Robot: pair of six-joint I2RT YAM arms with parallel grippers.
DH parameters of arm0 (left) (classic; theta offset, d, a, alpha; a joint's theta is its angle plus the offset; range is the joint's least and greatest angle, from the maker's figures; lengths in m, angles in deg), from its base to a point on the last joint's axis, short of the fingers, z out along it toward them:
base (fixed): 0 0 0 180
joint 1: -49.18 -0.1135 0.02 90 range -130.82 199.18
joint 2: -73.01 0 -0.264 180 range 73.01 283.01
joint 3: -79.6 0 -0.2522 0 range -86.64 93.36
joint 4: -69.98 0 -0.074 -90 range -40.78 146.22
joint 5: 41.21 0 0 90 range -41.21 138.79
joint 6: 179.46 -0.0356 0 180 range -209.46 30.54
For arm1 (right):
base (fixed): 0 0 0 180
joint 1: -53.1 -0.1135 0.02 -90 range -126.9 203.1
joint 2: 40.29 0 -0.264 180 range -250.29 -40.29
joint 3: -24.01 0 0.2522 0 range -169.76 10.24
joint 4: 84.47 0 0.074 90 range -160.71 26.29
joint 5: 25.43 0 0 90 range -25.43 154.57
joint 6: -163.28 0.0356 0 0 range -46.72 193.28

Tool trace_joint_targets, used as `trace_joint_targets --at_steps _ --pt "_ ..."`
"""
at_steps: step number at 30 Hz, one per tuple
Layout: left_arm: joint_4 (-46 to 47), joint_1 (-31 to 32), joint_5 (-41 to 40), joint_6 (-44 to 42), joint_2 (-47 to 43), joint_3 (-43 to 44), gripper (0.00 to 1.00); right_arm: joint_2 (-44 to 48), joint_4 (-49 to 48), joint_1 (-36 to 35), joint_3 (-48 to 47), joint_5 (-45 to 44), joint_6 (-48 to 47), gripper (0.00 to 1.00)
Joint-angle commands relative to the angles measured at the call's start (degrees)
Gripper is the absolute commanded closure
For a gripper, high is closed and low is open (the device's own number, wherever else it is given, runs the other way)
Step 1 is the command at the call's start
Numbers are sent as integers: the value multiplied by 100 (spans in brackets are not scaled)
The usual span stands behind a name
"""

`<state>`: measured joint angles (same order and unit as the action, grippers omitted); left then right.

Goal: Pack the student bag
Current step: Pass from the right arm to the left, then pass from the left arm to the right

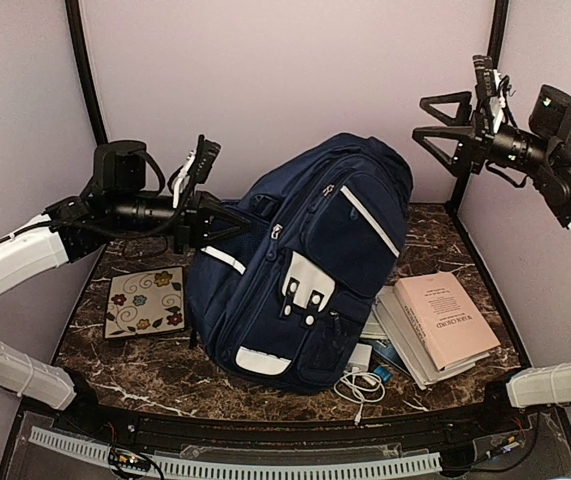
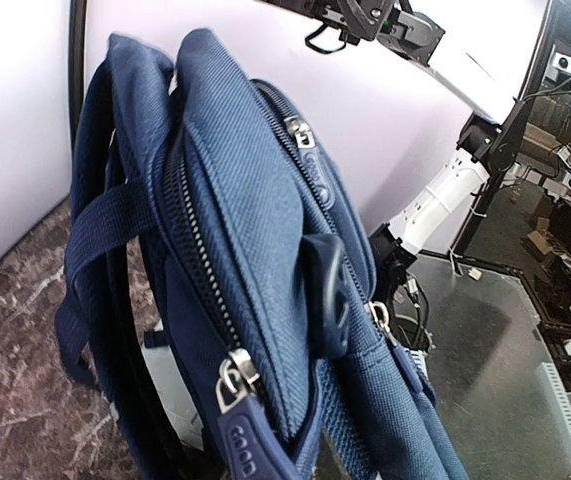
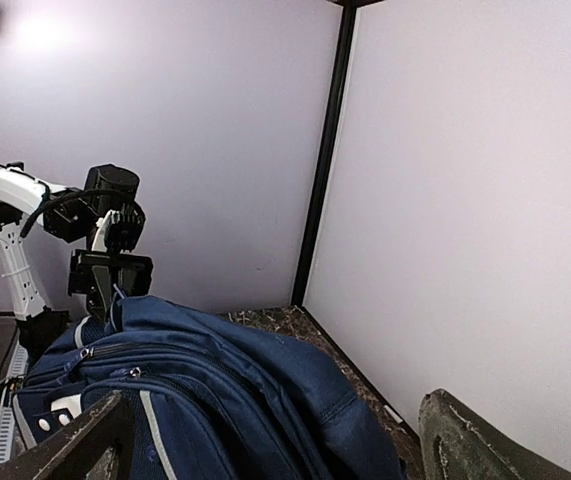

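Dark marble table (image 1: 435, 235) and plain lilac walls were all I had to work in. The bag (image 1: 315, 260) stood near the middle of the table, leaning right and far, with its front pockets facing me and its white-trimmed base near the front edge.

My left pincer (image 1: 237, 222) reached in level from the left and met the bag's upper left edge. It was closed there and looked to be nipping the fabric near the top. From the right wrist I saw it (image 3: 115, 298) reaching in nearly level at the bag's top. My right pincer (image 1: 435, 125) hung high at the far right, jaws spread wide, holding nothing and well apart from the bag.

A flowered tile (image 1: 145, 302) lay flat on the left, just beside the bag's base. A stack of books (image 1: 435, 325) lay on the right, a pink one uppermost, its left part tucked under the bag. A white cable (image 1: 360, 385) was coiled near the front, touching the bag's lower right corner.

The left wrist view was filled by zips and straps, and my own fingers did not show in it. The pink book's title was too small to read. I could not tell whether the main compartment was open.
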<state>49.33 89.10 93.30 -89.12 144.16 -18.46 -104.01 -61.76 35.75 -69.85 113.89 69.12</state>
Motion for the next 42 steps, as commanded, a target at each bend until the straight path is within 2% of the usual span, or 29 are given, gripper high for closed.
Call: trace_joint_targets --at_steps 1,5,9,10,14,16,18,21,25,29,31,36,38,39,42 --pt "1378 16 -46 -56 -602 -452 100 185 341 6 1 -290 453 0" --pt "1837 31 193 -99 -791 -820 100 340 497 65 479 -686 874 0" --pt "1641 34 248 -502 -896 -934 100 612 332 238 1557 -827 900 0" --pt "1619 44 252 -608 -932 -975 100 713 189 323 1871 -667 903 0" --pt "1615 43 297 -909 -1128 -1190 100 979 -1375 790 3187 194 1505 0" --pt "1598 50 336 -1066 -1200 -1251 100 852 -1648 851 3504 268 1702 0" --pt "1514 51 388 -1207 -1228 -1285 100 592 -1450 839 3535 359 1630 0" --pt "1493 52 476 -1336 -1251 -1382 100 331 -1226 801 3410 1024 1393 0" --pt "1586 51 562 -1373 -1261 -1465 100 566 -2357 738 3657 917 1747 1" --pt "1486 51 546 -1501 -1288 -1461 100 362 -3492 729 3501 1705 2477 0" --pt "1455 57 544 -1532 -1301 -1464 100 238 -3608 673 3284 1934 2683 0" --pt "1498 51 524 -1550 -1298 -1486 100 -107 -3312 347 2751 1886 2621 1" --pt "1525 52 539 -1510 -1289 -1476 100 -238 -3219 163 2557 1894 2623 5" --pt "1551 56 564 -1472 -1283 -1481 100 -291 -3194 94 2479 1887 2618 10" --pt "1650 53 623 -1385 -1296 -1476 100 -327 -3191 -9 2320 1792 2629 41"
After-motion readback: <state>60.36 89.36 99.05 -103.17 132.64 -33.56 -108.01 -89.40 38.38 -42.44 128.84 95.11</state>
